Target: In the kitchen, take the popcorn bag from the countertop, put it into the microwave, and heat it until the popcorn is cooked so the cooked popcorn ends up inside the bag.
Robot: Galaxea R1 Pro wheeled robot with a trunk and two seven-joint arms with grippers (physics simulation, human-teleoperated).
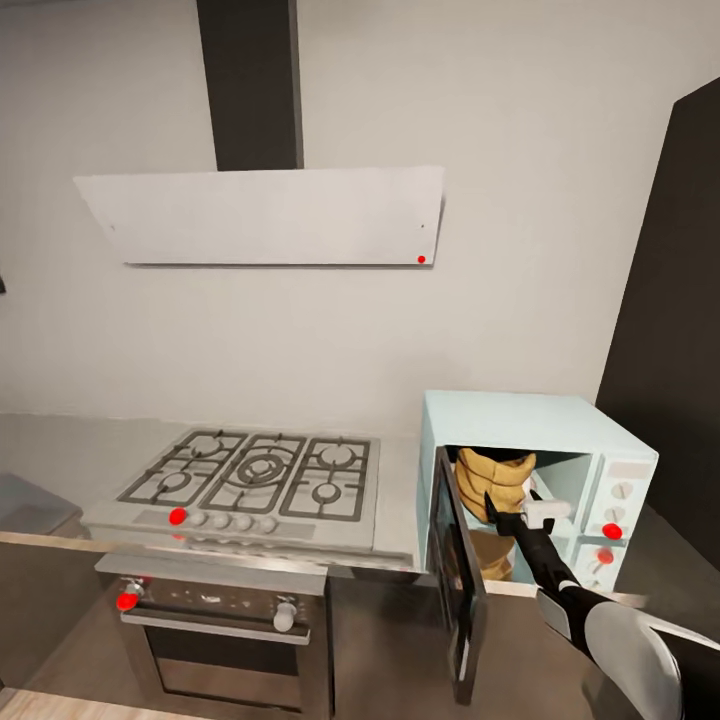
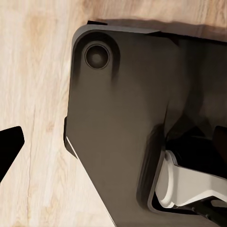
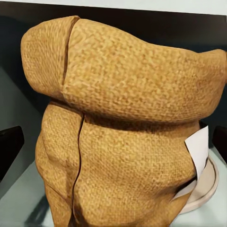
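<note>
Popcorn bag [image 1: 492, 478] sits inside the microwave [image 1: 535, 470], whose door hangs open, with the right gripper [image 1: 505, 518] reaching in at its side.
Head view: the microwave stands on the tabletop [image 1: 60, 450] beside the hob; whether these jaws grip the sack I cannot tell. Left wrist view: wooden floor, a dark robot part, left jaws apart and empty. Right wrist view: the bag [image 3: 123, 123] rests on the microwave's turntable [image 3: 203, 189], woven, soft, probably light; its rolled rim looks the surest hold.

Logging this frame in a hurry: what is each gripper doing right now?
Left gripper: cannot be told; one dark fingertip shows over the wooden floor.
Right gripper: at the popcorn bag inside the microwave; grip cannot be told.
</note>
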